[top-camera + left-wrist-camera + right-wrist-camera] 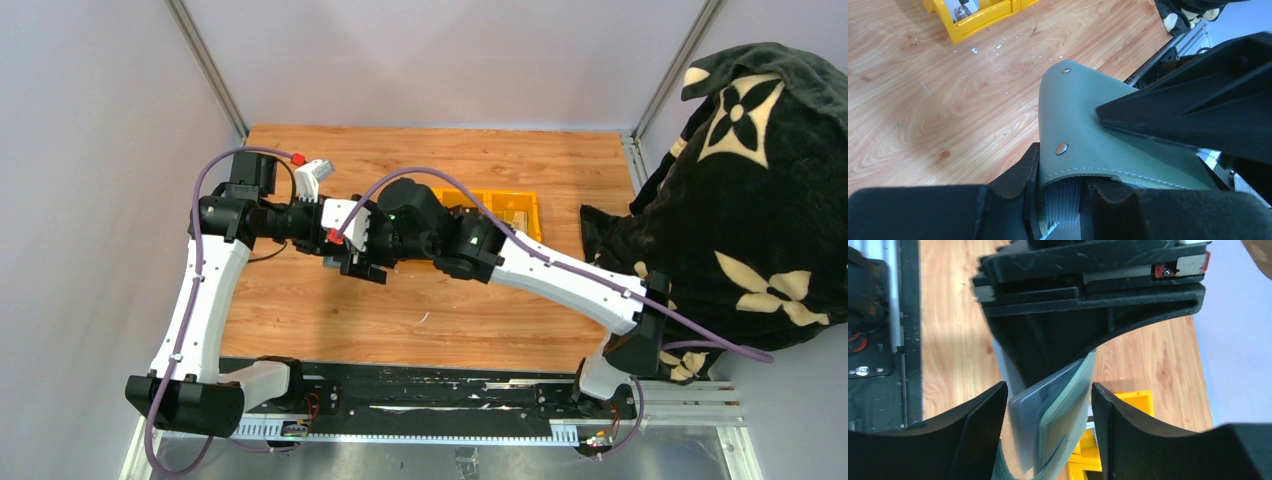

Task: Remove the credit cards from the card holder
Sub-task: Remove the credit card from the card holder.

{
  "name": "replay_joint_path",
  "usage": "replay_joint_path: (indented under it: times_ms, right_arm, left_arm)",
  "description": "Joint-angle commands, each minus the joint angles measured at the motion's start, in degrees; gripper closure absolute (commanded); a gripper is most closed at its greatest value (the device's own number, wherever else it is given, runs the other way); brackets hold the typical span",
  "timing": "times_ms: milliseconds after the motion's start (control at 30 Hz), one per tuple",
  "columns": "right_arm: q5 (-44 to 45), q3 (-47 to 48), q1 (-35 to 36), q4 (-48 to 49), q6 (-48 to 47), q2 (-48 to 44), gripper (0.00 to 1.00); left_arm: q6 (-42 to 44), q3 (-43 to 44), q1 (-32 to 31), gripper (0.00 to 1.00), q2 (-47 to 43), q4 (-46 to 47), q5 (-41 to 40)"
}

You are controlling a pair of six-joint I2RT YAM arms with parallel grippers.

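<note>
Sage-green flat leather card holder (1083, 130) clamped in left end effector (1060, 200) above wooden desk (923, 110); right end effector (1048, 430) open, straddling its fanned pockets, with pale grey card (1024, 420) showing there.

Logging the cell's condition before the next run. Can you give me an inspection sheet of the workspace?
Surface: wooden table, small white specks near the bin.
Job's things: card holder held above the table, credit cards tucked in its pockets.
Clutter: yellow bin on the far side.
Grippers: left gripper shut on the card holder; right gripper open, fingers either side of the cards.
Cables: purple cable looped along each arm.
Surroundings: black floral blanket heaped at right.
</note>
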Motion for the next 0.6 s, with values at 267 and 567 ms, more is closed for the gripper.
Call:
replay_joint_path:
  times_ms: [267,567]
  right_arm:
    - [7.36,3.20,0.81,-3.49,-4.13,-0.35,0.97]
    - [3.90,1.98,-0.53,1.21,4.04,-4.34,1.00]
  left_arm:
    - [4.99,2.34,-0.24,1.00,-1.70,-2.04,3.44]
    - [8.79,5.18,-0.24,0.21,-3.54,-2.07,9.15]
